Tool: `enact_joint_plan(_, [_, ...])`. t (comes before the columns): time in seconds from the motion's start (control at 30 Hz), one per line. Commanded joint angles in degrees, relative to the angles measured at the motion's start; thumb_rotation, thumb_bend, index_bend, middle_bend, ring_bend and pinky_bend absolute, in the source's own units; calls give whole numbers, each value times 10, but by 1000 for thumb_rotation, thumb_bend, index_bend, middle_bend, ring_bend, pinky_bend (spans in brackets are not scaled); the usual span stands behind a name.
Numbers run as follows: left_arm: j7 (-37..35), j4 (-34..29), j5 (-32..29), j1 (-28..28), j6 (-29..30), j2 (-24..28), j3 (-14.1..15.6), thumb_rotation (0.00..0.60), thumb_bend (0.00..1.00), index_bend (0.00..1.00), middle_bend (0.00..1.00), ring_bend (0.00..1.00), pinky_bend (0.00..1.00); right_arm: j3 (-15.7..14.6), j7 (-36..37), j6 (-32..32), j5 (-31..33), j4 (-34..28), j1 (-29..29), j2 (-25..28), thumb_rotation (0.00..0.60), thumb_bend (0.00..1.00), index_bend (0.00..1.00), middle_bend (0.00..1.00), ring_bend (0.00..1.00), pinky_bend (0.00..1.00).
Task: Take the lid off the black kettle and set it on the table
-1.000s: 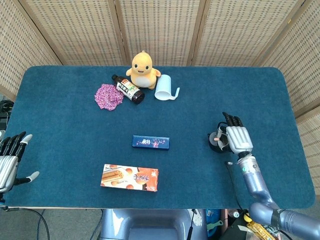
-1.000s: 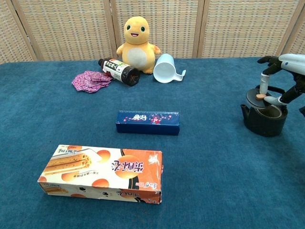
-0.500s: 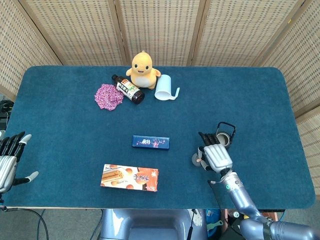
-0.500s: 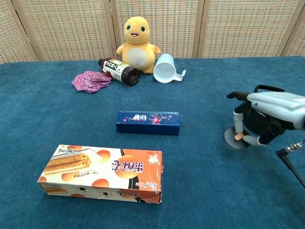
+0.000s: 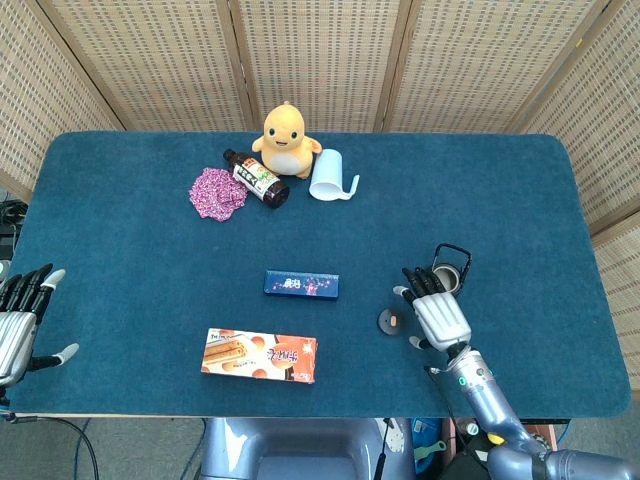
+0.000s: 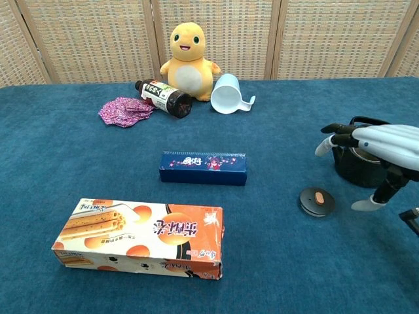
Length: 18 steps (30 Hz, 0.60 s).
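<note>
The black kettle (image 5: 447, 276) (image 6: 357, 167) stands lidless at the table's right side, partly hidden behind my right hand. Its round dark lid (image 5: 391, 320) (image 6: 317, 201), with a small orange knob, lies flat on the blue cloth just left of the kettle. My right hand (image 5: 438, 313) (image 6: 383, 149) hovers to the right of the lid with fingers spread, holding nothing and not touching it. Empty and with fingers apart, my left hand (image 5: 20, 320) rests at the table's left front edge, seen only in the head view.
A dark blue box (image 5: 301, 284) (image 6: 203, 167) lies mid-table and an orange biscuit box (image 5: 259, 355) (image 6: 141, 239) nearer the front. At the back are a yellow plush toy (image 5: 285, 138), a fallen dark bottle (image 5: 256, 177), a pink cloth (image 5: 217, 192) and a tipped white cup (image 5: 329, 176).
My right hand carried the lid off the kettle leftward and down to the cloth, let go of it, then drew back to the right with fingers spread. The left hand stayed still.
</note>
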Motion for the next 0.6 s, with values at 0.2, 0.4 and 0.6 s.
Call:
enact_joint_plan(0.2, [0,-1,8,1,3,-1,3,600,159,0,0,0,0,-44,68,128,-116,-63,-87,108,600,1,69,0,0,0])
enact_joint_plan(0.4, [1,1,15,2,5,-4,7,600,159,0,0,0,0,-64,97,228,-172,-55,-153,131,600,0,1,0,0,0])
enact_joint_plan(0.6, [4,-1,27,6,12,-5,11,600,160,0,0,0,0,-67,96,289,-191,-43,-203,135,600,0,0,0,0,0])
